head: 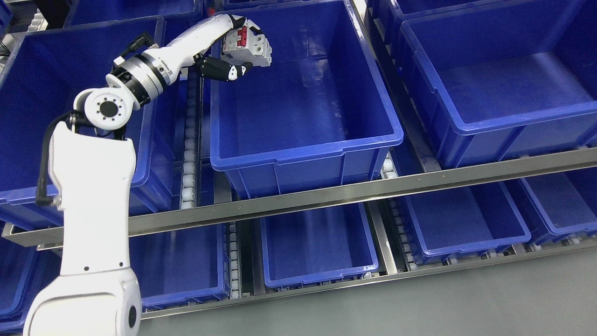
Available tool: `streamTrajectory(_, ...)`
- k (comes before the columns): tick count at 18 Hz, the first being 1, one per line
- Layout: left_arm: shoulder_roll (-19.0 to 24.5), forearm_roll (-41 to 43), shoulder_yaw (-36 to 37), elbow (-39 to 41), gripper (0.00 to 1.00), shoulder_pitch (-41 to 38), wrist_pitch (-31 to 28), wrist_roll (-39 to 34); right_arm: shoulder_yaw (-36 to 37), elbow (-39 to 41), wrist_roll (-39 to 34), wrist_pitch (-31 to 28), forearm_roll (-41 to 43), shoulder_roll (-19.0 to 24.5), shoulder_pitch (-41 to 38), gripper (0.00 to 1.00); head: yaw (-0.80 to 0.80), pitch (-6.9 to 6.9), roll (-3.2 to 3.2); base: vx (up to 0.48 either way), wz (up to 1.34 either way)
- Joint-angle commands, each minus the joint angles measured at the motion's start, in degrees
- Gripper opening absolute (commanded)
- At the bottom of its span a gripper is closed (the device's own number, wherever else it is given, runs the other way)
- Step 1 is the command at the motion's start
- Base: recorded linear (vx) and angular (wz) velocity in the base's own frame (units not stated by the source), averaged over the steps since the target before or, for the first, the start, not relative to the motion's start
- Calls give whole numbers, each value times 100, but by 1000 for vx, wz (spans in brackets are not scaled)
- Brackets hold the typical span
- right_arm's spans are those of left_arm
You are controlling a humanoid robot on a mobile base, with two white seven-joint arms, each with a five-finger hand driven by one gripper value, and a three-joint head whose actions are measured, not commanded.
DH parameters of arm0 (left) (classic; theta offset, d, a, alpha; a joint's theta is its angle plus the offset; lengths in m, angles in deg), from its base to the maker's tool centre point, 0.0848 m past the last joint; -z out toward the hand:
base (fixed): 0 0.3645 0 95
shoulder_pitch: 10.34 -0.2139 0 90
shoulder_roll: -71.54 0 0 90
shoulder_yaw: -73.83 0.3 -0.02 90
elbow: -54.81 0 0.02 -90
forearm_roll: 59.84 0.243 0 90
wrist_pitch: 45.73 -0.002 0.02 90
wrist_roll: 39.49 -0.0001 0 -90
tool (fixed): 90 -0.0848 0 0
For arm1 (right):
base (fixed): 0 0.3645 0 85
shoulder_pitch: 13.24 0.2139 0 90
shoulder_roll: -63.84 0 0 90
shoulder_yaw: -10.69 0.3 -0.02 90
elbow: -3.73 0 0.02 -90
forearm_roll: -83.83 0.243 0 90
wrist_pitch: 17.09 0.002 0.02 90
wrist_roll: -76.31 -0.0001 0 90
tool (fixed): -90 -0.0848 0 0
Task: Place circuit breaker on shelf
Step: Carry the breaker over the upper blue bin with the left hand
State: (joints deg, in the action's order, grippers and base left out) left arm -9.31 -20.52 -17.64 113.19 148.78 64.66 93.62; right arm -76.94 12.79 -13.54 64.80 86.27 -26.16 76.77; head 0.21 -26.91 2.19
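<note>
My left hand [242, 49] is shut on a white circuit breaker [246, 46] with red switches. It holds the breaker above the far left corner of the middle blue bin [303, 144] on the upper shelf level. The thumb [224, 71] curls under the breaker and the fingers wrap over its top. The white left arm [93, 200] reaches up from the lower left. The right arm is out of view.
Blue bins stand left [28, 93] and right [494, 84] of the middle one. A metal shelf rail [354, 191] runs across the front. More blue bins [317, 242] sit on the lower level. Roller tracks [189, 140] run between the bins. Grey floor [466, 303] lies at the bottom right.
</note>
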Motion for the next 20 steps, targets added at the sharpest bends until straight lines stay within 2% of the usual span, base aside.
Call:
streamTrajectory(1,-141,428,393,-2393,18,533,-26,-74,0,0,3,538,-7,-100,-88,100,0,0,0,0,0)
streamTrajectory(3,-378,419,358,-2410,19,533,-61,-416,0,0,3,538,-7,-100,-88,100,0,0,0,0,-6)
streamTrajectory(5,-773,349,271,-2454,21,559,-70,-1109,0,0,3,538,2,-100,-88,100,0,0,0,0,-6)
streamTrajectory(7,-816,349,244,-2603,21,559,-122,-1514,0,0,3,538,2,-100,-88,100,0,0,0,0,0)
streamTrajectory(11,-816,358,191,-2718,22,559,-325,-1682,0,0,3,538,-7,-100,-88,100,0,0,0,0,-5)
streamTrajectory(12,-816,358,182,-2761,25,559,-333,-1744,0,0,3,538,-7,-100,-88,100,0,0,0,2,-21)
streamTrajectory(17,-784,358,77,-2806,57,401,-342,-1947,0,0,3,538,2,-100,-88,100,0,0,0,0,-11)
streamTrajectory(20,-687,349,-2,-2788,82,374,-421,-2165,0,0,3,538,-7,-100,-88,100,0,0,0,0,0)
